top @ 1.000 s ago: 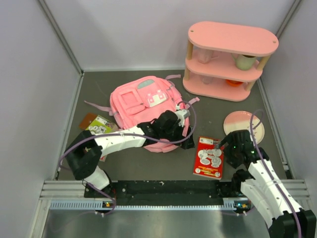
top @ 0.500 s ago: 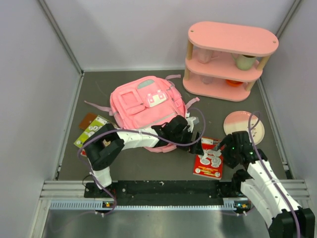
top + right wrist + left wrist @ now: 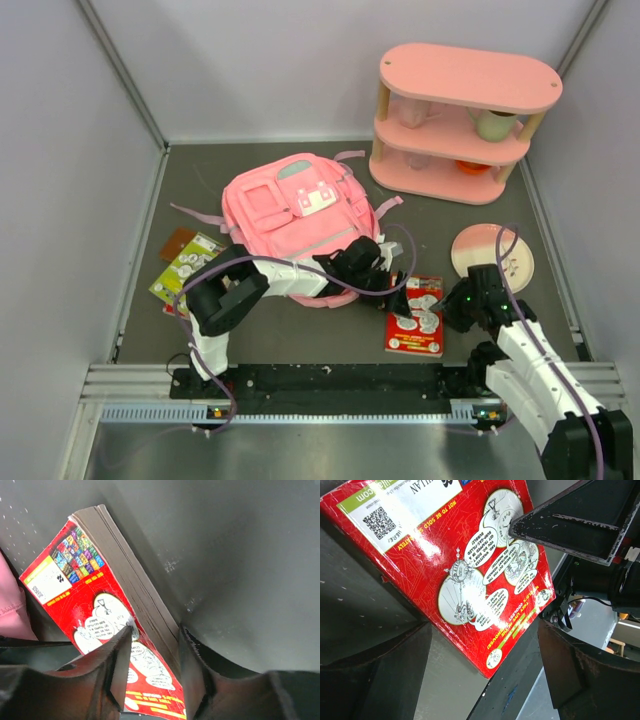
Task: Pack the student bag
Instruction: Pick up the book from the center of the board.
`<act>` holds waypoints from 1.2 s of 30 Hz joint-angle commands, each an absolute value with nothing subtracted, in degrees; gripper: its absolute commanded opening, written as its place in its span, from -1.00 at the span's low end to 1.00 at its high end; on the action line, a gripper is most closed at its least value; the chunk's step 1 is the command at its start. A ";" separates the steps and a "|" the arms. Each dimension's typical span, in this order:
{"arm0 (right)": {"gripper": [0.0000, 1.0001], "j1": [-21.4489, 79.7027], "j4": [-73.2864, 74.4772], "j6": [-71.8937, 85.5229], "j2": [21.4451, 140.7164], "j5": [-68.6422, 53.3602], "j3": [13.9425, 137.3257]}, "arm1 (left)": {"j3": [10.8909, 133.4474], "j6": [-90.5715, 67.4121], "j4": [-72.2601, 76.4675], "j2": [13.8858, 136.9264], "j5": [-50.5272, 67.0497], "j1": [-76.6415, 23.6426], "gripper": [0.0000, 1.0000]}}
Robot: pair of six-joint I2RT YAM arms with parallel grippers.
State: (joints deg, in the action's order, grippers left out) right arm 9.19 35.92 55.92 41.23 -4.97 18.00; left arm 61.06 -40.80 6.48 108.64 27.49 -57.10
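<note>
Red book (image 3: 415,320) lying near the front edge of the surface (image 3: 300,340).
My right hand (image 3: 450,300) is closing on the book's page edge; my left hand (image 3: 399,298) hangs spread over its cover. The student bag (image 3: 290,215) lies mid-surface, toward the far edge.

One pink fabric backpack (image 3: 290,215); one red paperback book (image 3: 415,335); one green booklet (image 3: 188,264); one pink oval three-tier shelf (image 3: 470,75); one round pink-and-cream plate (image 3: 480,250).

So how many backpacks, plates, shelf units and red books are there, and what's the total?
Backpack: 1
Plate: 1
Shelf unit: 1
Red book: 1
Total: 4
</note>
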 commanded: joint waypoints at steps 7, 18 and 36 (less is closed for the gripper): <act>-0.33 8.88 29.80 49.23 38.32 -17.22 19.16 | 65.83 -39.73 9.67 108.28 27.42 -57.30 0.78; -0.59 8.96 28.39 46.85 37.71 -20.04 18.98 | 66.80 -38.76 8.53 108.11 26.19 -57.22 0.77; -1.00 8.96 26.45 46.76 37.80 -19.26 18.46 | 67.32 -37.00 6.69 106.97 24.53 -56.87 0.75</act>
State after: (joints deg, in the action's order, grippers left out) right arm 8.78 32.34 44.82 39.03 -16.16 17.98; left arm 64.20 -37.69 1.69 108.64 21.89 -56.05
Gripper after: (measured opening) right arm 0.041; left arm 0.875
